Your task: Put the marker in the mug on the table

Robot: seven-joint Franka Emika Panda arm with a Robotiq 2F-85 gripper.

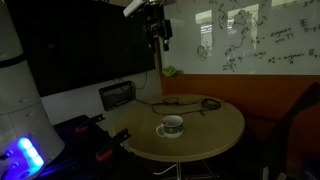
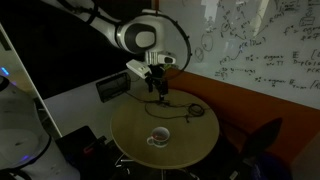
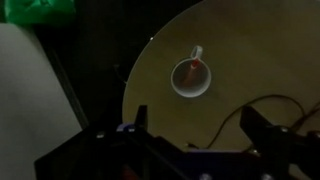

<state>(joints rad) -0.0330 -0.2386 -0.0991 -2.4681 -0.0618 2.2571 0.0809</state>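
Note:
The white mug (image 1: 170, 127) with a dark pattern stands on the round tan table (image 1: 215, 128); it shows in both exterior views, also in the exterior view (image 2: 158, 137). In the wrist view the mug (image 3: 191, 76) is seen from above with a reddish marker (image 3: 190, 68) lying inside it. My gripper (image 1: 160, 38) hangs high above the table's far side, well clear of the mug, and also shows in an exterior view (image 2: 158, 88). In the wrist view its two fingers (image 3: 198, 125) are spread apart with nothing between them.
A black cable (image 1: 190, 103) loops on the table's far side and shows in the wrist view (image 3: 262, 108). A black box (image 1: 118, 96) sits behind the table by the wall. A whiteboard (image 1: 260, 35) covers the back wall. White equipment with a blue light (image 1: 28, 152) stands nearby.

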